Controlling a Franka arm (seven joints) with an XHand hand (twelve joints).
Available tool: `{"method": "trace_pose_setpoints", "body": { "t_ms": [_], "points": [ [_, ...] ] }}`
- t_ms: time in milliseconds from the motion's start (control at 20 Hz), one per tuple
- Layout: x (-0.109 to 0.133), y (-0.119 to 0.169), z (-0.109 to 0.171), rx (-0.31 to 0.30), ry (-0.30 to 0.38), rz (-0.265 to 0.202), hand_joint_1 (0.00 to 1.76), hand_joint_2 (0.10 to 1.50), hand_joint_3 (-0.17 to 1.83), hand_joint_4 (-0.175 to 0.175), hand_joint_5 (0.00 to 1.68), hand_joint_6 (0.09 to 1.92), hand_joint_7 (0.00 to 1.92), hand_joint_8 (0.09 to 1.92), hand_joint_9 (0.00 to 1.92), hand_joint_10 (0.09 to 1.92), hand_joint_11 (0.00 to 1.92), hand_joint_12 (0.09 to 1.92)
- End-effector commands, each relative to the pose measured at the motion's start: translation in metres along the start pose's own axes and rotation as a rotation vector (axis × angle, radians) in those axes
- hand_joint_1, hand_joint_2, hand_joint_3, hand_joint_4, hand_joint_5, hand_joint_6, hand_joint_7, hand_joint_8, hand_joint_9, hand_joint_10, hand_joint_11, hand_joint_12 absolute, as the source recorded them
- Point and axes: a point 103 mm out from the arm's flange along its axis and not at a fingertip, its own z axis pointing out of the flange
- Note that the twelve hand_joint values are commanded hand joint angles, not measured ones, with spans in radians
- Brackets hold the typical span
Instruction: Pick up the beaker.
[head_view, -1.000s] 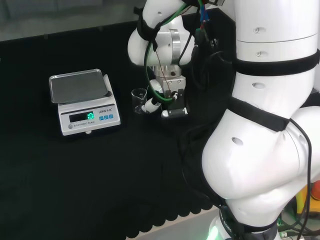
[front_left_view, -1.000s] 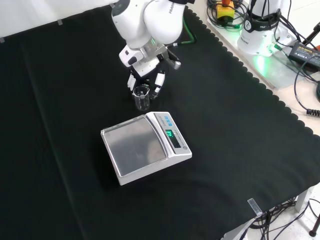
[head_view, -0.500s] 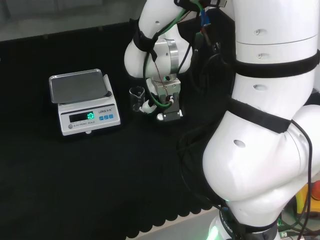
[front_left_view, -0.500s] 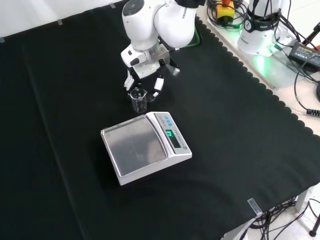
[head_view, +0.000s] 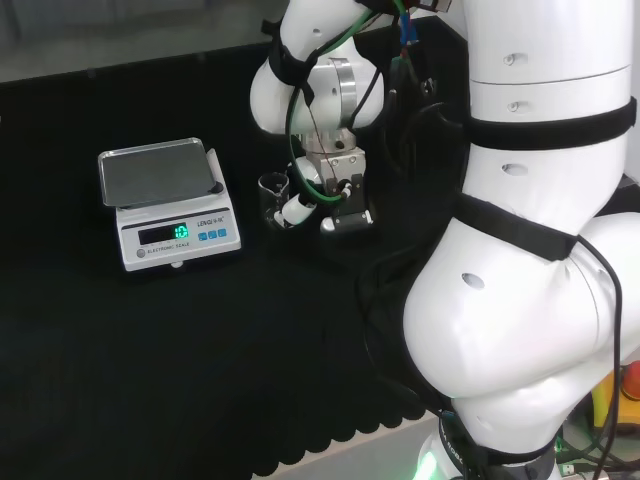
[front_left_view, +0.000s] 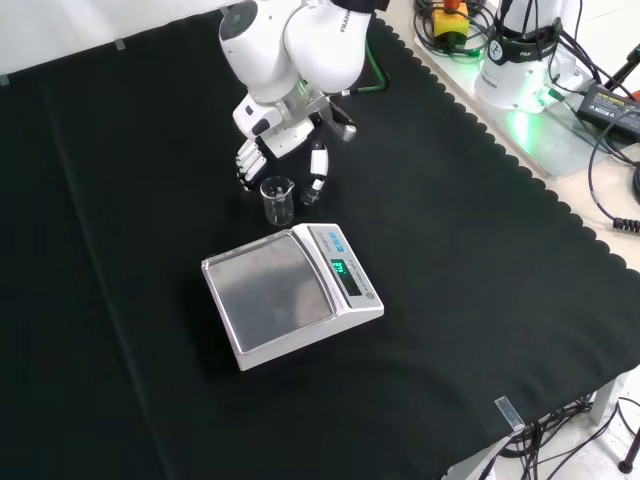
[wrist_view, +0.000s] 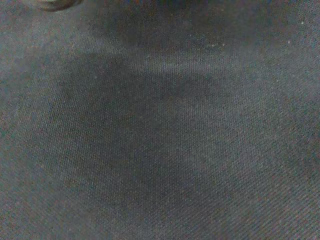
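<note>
Black cloth (front_left_view: 120, 200) carried the beaker (front_left_view: 277, 200) upper-centre beside the scale (front_left_view: 290, 293); the hand (front_left_view: 283, 160) straddled it, fingers spread, readying a grasp.

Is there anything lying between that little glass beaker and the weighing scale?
No. In the front view only bare black cloth separates the beaker from the scale; the head view agrees.

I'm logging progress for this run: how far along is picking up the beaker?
Done: the robot hand has reached the beaker, which stands upright on the black cloth beside the scale. In hand: fingers flank the glass, with no closed grasp visible in the front view. Left: closing on the beaker and lifting it.
</note>
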Motion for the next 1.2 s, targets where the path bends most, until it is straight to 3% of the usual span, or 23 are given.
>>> {"method": "trace_pose_setpoints", "body": {
  "t_ms": [50,200,450,500,600,750,850,900,1000,1200],
  "points": [
    [0.054,0.013,-0.005,0.032,-0.043,0.006,0.61,0.69,0.39,-0.095,0.25,0.32,0.00,0.87,0.14,0.96,0.29,1.45],
    [0.050,0.012,-0.005,0.016,-0.025,-0.003,0.61,0.69,0.38,-0.094,0.25,0.30,0.00,0.87,0.13,0.96,0.28,1.45],
    [0.001,0.008,-0.004,-0.016,-0.032,-0.005,0.61,0.69,0.37,-0.092,0.27,0.30,0.00,0.86,0.13,0.96,0.28,1.45],
    [0.003,0.008,-0.007,-0.035,-0.040,0.005,0.61,0.69,0.37,-0.090,0.30,0.32,0.01,0.87,0.14,0.96,0.28,1.45],
    [0.010,0.007,-0.011,-0.102,-0.066,0.041,0.67,0.71,0.37,-0.085,0.41,0.41,0.12,0.88,0.23,0.93,0.33,1.43],
    [0.015,0.002,-0.014,-0.183,-0.091,0.070,0.82,0.76,0.43,-0.064,0.81,0.70,0.40,0.89,0.46,0.85,0.48,1.35],
    [0.016,-0.001,-0.014,-0.218,-0.106,0.080,0.98,0.82,0.41,0.093,1.03,0.79,0.56,0.88,0.58,0.80,0.57,1.31],
    [0.015,-0.003,-0.014,-0.230,-0.109,0.082,1.03,0.83,0.40,0.134,1.09,0.80,0.61,0.88,0.62,0.78,0.60,1.30],
    [0.017,-0.004,-0.013,-0.237,-0.112,0.084,1.07,0.80,0.46,0.166,1.15,0.79,0.68,0.87,0.68,0.75,0.66,1.27],
    [0.017,-0.006,-0.014,-0.252,-0.131,0.078,1.09,0.72,0.61,0.175,1.17,0.82,0.74,0.87,0.73,0.71,0.70,1.26]
  ]
}}
